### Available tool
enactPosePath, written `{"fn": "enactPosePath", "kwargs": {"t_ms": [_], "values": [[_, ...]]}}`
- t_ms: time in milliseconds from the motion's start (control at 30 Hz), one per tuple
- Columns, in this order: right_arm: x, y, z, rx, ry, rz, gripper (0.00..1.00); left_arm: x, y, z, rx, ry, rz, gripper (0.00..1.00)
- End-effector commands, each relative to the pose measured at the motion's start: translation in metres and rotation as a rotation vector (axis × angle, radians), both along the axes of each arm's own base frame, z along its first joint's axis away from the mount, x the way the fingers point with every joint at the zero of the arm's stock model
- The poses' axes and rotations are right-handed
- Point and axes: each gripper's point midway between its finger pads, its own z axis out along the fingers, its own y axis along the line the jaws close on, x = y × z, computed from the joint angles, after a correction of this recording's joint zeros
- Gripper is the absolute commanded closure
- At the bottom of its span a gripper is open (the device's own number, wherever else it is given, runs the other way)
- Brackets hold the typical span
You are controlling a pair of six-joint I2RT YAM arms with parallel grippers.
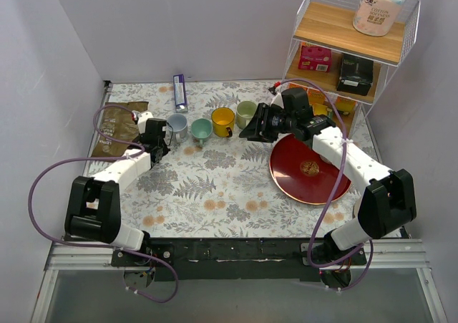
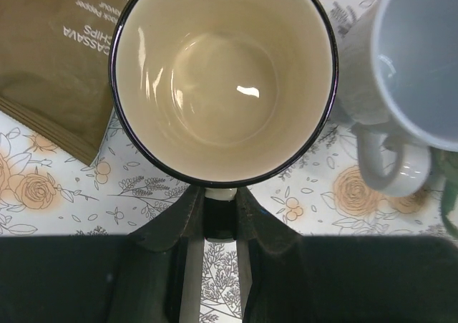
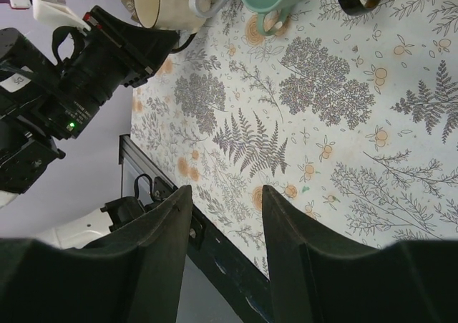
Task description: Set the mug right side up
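Note:
A cream mug with a black rim (image 2: 222,72) fills the left wrist view, its mouth facing the camera and its inside empty. My left gripper (image 2: 220,210) is shut on the mug's handle (image 2: 220,193), just above the floral tablecloth. In the top view my left gripper (image 1: 154,134) is at the left end of the mug row and hides most of the mug. The mug also shows in the right wrist view (image 3: 157,2). My right gripper (image 3: 225,194) is open and empty, held above the table next to the light green mug (image 1: 223,121).
A grey-blue mug (image 1: 177,124), a teal mug (image 1: 201,129) and a light green mug (image 1: 246,112) stand upright in the row. A brown chips bag (image 1: 114,126) lies at the left. A red plate (image 1: 308,169) lies right. A wire shelf (image 1: 351,47) stands back right.

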Motion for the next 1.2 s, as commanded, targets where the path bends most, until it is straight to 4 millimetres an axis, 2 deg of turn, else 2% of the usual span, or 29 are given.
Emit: {"fn": "enactPosePath", "kwargs": {"t_ms": [0, 233, 300, 367, 400, 467, 600, 667, 733, 833, 867, 1000, 1067, 1100, 1133, 1167], "values": [[0.008, -0.004, 0.016, -0.002, -0.048, -0.029, 0.50, 0.018, 0.002, 0.012, -0.002, -0.051, 0.015, 1.00], [0.009, -0.013, 0.012, -0.026, -0.025, -0.061, 0.49, 0.012, -0.001, 0.000, -0.016, -0.042, -0.013, 1.00], [0.010, -0.017, 0.010, -0.048, -0.025, -0.072, 0.39, 0.010, -0.002, -0.003, -0.021, -0.044, -0.020, 0.98], [0.011, -0.022, 0.007, -0.078, -0.040, -0.089, 0.33, 0.009, -0.002, -0.004, -0.025, -0.047, -0.021, 0.93], [0.012, -0.025, 0.007, -0.090, -0.048, -0.097, 0.31, 0.007, -0.002, -0.007, -0.024, -0.039, -0.021, 0.86], [0.014, -0.032, 0.006, -0.125, -0.068, -0.118, 0.26, 0.006, -0.002, -0.009, -0.020, -0.033, -0.021, 0.79], [0.018, -0.045, 0.006, -0.190, -0.091, -0.144, 0.23, 0.006, -0.002, -0.005, -0.027, -0.043, -0.014, 0.71], [0.022, -0.056, 0.005, -0.250, -0.108, -0.174, 0.21, 0.007, -0.002, 0.000, -0.029, -0.053, -0.012, 0.58], [0.028, -0.067, 0.009, -0.297, -0.139, -0.206, 0.20, 0.008, -0.003, 0.005, -0.039, -0.066, -0.012, 0.53], [0.039, -0.095, 0.012, -0.415, -0.207, -0.275, 0.14, 0.009, -0.006, 0.012, -0.065, -0.076, -0.010, 0.43], [0.046, -0.109, 0.015, -0.468, -0.234, -0.324, 0.11, 0.010, -0.007, 0.017, -0.069, -0.084, -0.009, 0.36], [0.062, -0.159, 0.028, -0.658, -0.321, -0.416, 0.08, 0.008, -0.006, 0.028, -0.079, -0.101, 0.007, 0.21], [0.068, -0.193, 0.028, -0.783, -0.339, -0.463, 0.07, 0.004, -0.003, 0.033, -0.084, -0.100, 0.026, 0.13], [0.070, -0.209, 0.026, -0.824, -0.328, -0.496, 0.07, 0.004, -0.003, 0.038, -0.089, -0.107, 0.035, 0.04], [0.072, -0.235, 0.026, -0.861, -0.306, -0.553, 0.07, 0.003, -0.003, 0.042, -0.094, -0.109, 0.042, 0.02], [0.071, -0.246, 0.024, -0.860, -0.293, -0.563, 0.07, -0.002, -0.003, 0.042, -0.099, -0.091, 0.042, 0.02]]}}
